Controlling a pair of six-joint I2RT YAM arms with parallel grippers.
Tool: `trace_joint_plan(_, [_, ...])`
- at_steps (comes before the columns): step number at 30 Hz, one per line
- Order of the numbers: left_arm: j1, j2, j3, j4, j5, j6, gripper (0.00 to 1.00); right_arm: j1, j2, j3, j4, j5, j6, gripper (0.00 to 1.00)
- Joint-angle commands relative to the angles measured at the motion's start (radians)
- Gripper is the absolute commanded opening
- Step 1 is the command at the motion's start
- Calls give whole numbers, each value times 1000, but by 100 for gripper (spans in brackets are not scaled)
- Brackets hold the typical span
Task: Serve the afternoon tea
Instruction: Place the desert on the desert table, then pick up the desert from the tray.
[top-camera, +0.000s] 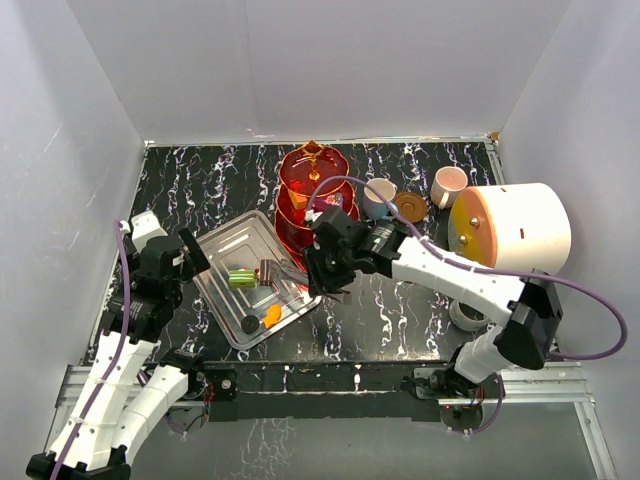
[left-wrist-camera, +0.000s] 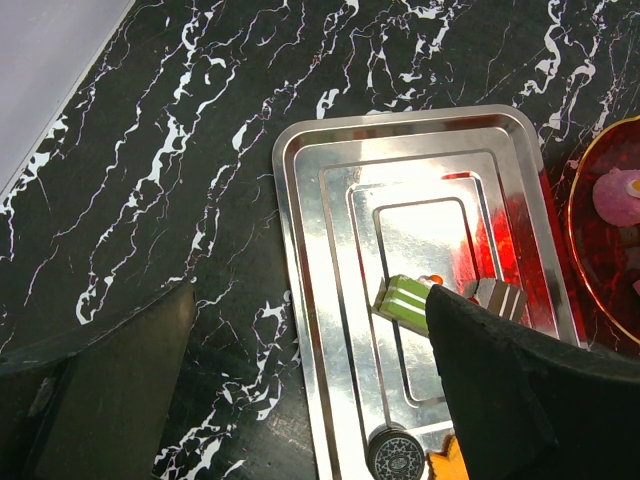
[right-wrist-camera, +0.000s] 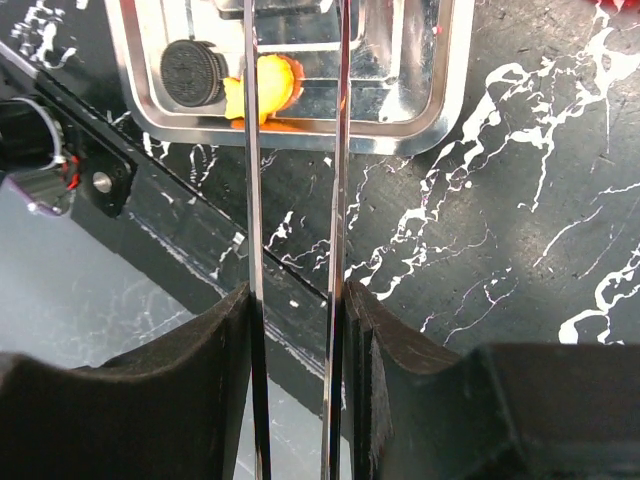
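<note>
The right gripper (right-wrist-camera: 297, 300) has its jaws partly closed on a pair of metal tongs (right-wrist-camera: 250, 200), whose 2 blades reach over the edge of the silver tray (top-camera: 235, 250). In the tray lie 4 sweets: a green block (left-wrist-camera: 405, 298), a striped brown block (left-wrist-camera: 497, 296), a dark round biscuit (right-wrist-camera: 190, 72) and an orange piece (right-wrist-camera: 262, 85). The left gripper (top-camera: 178, 250) hangs at the tray's left end, jaws wide apart and holding nothing. The red stand (top-camera: 312, 195) touches the tray's far right side; beyond it stand the blue cup (top-camera: 379, 196), a brown saucer (top-camera: 410, 207) and the pink cup (top-camera: 448, 185)
</note>
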Motion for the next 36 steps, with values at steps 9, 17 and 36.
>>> trace_joint_plan(9, [-2, -4, 24, 11, -18, 8, 99, 43, 107, -16, 188, 76, 91, 36])
trace_joint_plan(17, [-2, -5, 24, 7, -26, 5, 99, 44, 92, 22, 231, 59, 76, 34])
trace_joint_plan(36, [-2, -7, 25, 5, -28, 4, 99, 45, 204, 53, 112, 107, 43, 34])
